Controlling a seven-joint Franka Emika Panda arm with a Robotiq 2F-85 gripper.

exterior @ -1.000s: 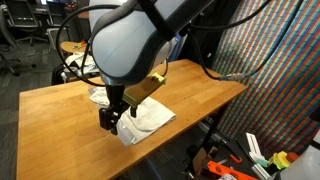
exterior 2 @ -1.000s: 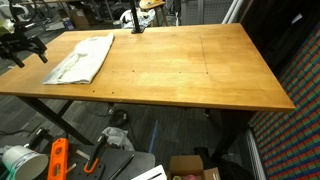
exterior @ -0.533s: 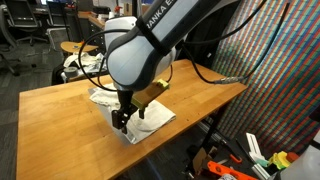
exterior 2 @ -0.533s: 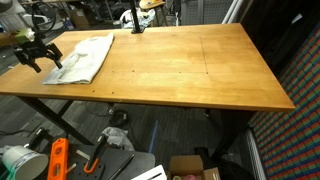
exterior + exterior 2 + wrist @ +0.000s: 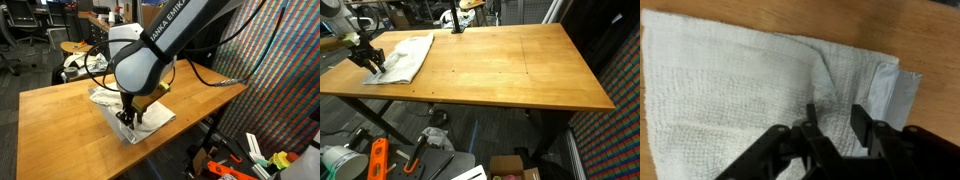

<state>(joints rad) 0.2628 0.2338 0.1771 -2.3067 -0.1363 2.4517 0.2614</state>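
Towel (image 5: 730,90), white and nubby, creased on the wooden counter (image 5: 60,110); my claw (image 5: 837,128) at five o'clock straddles a fold; clamped or not, I cannot tell.

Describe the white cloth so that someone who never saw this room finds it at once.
Look at the long wooden table. Near one end lies a white cloth, flat and slightly rumpled, with the robot's pincer down on its edge. Its pale woven surface sets it apart from the bare brown wood around it.
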